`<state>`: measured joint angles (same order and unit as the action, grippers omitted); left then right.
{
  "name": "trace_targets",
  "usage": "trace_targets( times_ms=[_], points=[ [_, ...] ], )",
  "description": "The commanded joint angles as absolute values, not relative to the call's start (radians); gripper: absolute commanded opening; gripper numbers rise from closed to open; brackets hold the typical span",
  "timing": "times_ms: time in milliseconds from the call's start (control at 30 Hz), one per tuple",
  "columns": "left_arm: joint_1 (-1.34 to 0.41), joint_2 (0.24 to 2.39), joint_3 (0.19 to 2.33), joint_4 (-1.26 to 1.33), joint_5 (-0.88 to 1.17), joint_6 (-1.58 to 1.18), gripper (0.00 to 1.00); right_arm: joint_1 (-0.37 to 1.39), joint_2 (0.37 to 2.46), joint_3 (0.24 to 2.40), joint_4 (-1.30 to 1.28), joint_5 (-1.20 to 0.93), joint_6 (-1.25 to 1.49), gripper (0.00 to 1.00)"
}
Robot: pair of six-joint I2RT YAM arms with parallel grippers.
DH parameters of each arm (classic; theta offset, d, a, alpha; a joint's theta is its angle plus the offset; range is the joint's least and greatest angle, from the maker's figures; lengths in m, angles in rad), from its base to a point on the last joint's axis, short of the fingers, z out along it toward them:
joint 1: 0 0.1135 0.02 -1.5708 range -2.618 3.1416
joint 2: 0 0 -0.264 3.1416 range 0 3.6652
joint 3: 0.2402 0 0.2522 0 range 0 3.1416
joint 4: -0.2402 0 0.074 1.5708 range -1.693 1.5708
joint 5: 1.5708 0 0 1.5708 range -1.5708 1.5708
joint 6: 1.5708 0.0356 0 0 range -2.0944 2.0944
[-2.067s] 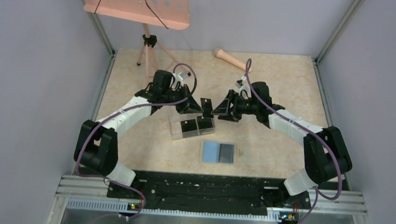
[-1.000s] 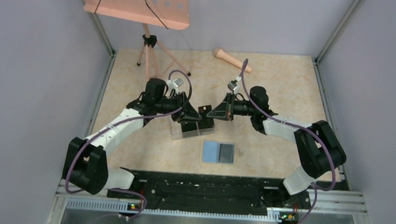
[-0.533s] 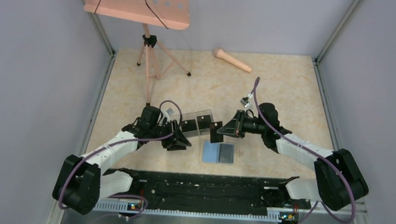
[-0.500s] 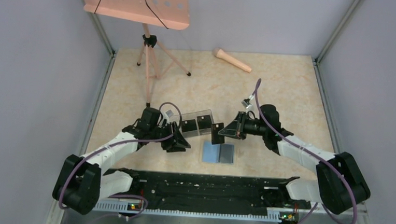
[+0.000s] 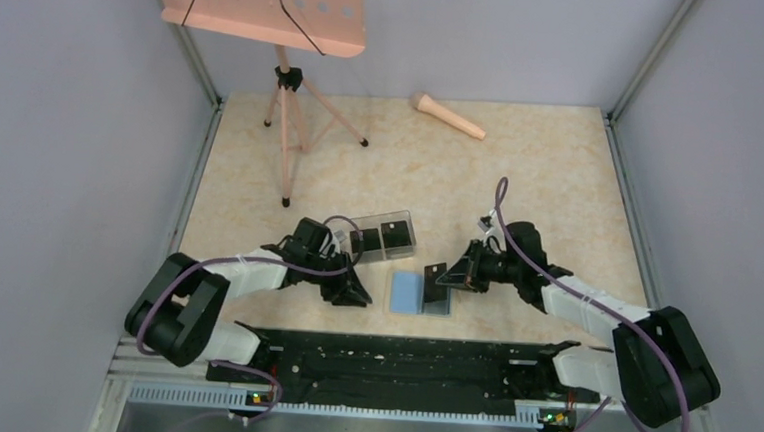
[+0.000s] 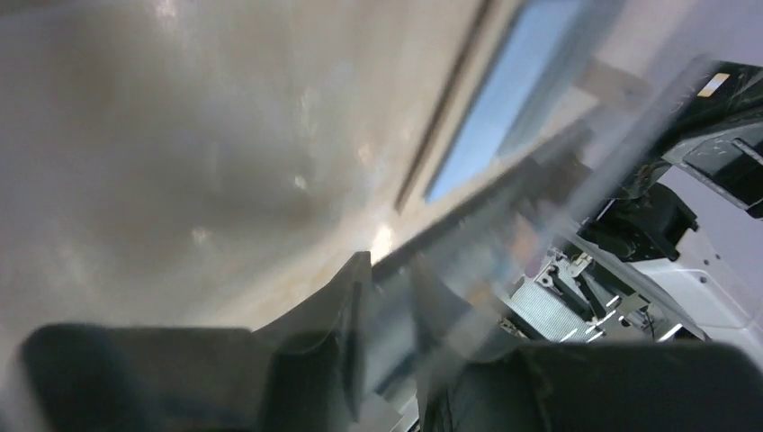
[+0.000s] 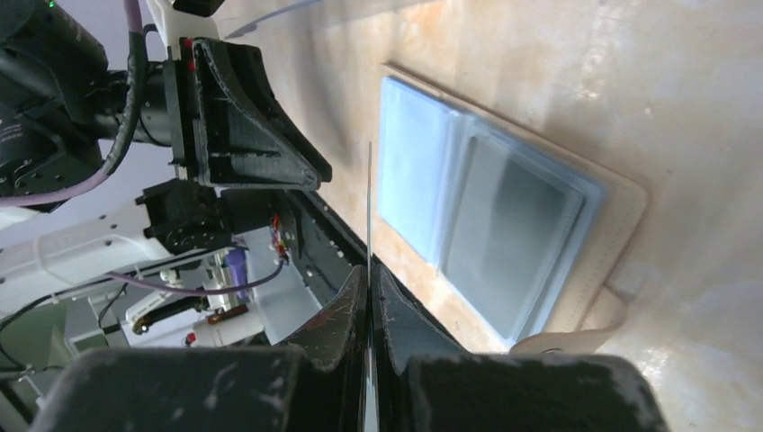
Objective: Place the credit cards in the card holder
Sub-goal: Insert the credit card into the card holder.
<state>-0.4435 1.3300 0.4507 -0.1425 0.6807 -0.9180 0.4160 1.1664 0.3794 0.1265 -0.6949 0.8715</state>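
Near, right arm: jaws pinched shut on thin black credit card (image 7: 369,193), edge-on, tilted, nearer flat than upright. Just under card: open beige folding card holder, light blue lining (image 7: 409,180), flat on marbled beige worktop (image 5: 521,174); fold line roughly parallel to card plane, grey half on right-arm side. Contact: cannot tell. Right arm nearer; probably tilt flat, then slide in. Left jaws low beside holder's left edge; slightly open. Behind: long clear plastic box (image 5: 382,234), near holder. Open room rightward.

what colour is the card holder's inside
The card holder is light blue inside, beige-edged; right wrist view shows it best.
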Motion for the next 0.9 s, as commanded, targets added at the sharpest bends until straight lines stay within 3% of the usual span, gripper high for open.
trace_targets(
  times_ms=[0,367,867],
  points=[
    [-0.502,1.422,0.475,-0.011,0.660,-0.978,0.25,0.409,1.261,0.422,0.153,-0.671,0.800,0.00],
    [-0.605,1.527,0.512,-0.017,0.589,-1.046,0.06,0.408,1.343,0.397,0.227,-0.587,0.722,0.00],
    [-0.640,1.549,0.536,-0.050,0.578,-1.060,0.00,0.408,1.471,0.350,0.457,-0.675,0.826,0.00]
  ],
)
